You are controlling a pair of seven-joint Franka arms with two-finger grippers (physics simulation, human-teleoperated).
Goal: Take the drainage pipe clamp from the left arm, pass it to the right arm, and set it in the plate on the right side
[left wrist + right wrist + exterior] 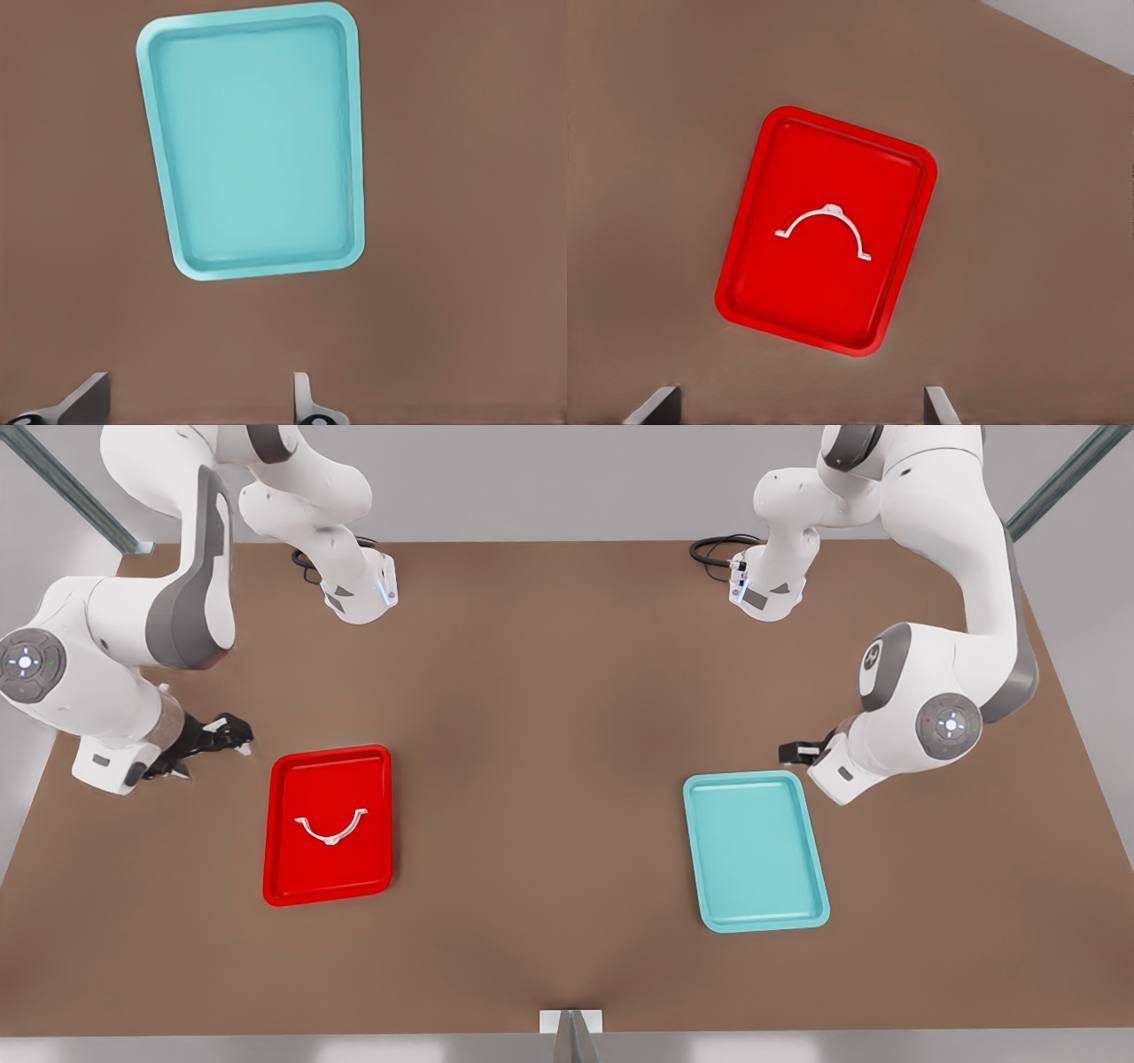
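The white drainage pipe clamp point(330, 828) lies flat in the middle of the red plate point(297, 872) on the front view's left, touched by neither gripper. My right gripper point(232, 735) hovers just beyond the plate's far left corner, open and empty. In the right wrist view the clamp point(826, 230) rests in the plate point(815, 305), well ahead of the open right gripper point(799, 405). My left gripper point(797, 753) hangs by the far edge of the teal tray on the front view's right. It is open and empty in the left wrist view point(199, 403).
The empty teal tray point(757, 859) point(257, 150) lies on the brown table point(549, 779). Both arm bases and black cables point(713, 549) stand at the table's far edge. A small metal bracket point(571, 1027) sits at the near edge.
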